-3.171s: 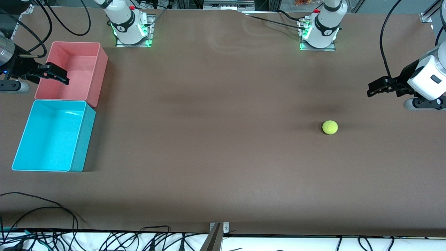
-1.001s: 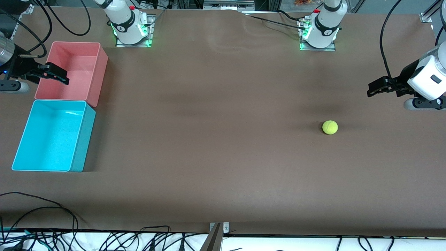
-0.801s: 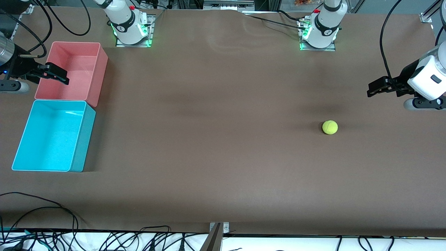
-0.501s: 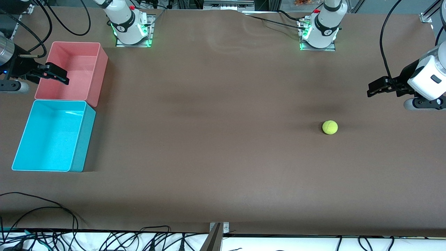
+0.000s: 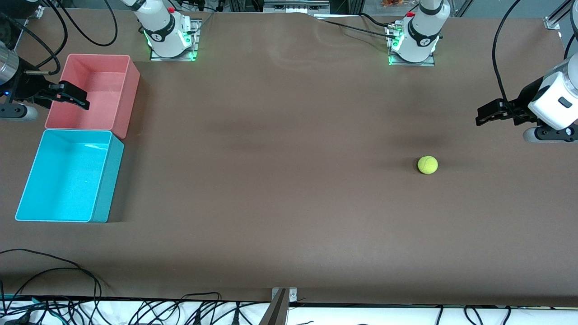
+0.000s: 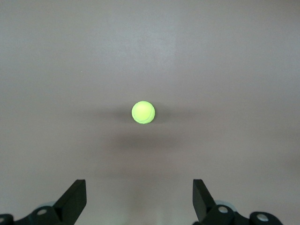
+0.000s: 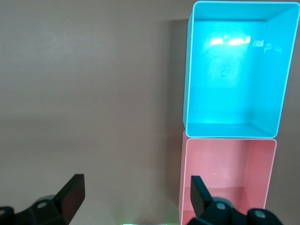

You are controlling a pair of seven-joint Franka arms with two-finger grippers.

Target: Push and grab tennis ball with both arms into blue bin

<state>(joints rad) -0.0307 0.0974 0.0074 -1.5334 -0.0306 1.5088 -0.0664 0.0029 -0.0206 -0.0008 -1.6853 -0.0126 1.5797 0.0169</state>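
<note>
The tennis ball (image 5: 427, 164) lies still on the brown table toward the left arm's end, and shows in the left wrist view as a yellow-green ball (image 6: 143, 112). My left gripper (image 5: 484, 115) hangs above the table at that end, apart from the ball, open and empty (image 6: 139, 185). The blue bin (image 5: 108, 185) stands empty at the right arm's end, and in the right wrist view the blue bin (image 7: 234, 70) lies next to the pink one. My right gripper (image 5: 72, 97) hovers over the pink bin's edge, open with nothing between its fingers (image 7: 137, 183).
A pink bin (image 5: 128, 97) touches the blue bin, farther from the front camera; the pink bin (image 7: 225, 173) is empty. Both arm bases (image 5: 169, 34) stand along the table's back edge. Cables (image 5: 67, 289) trail at the front edge.
</note>
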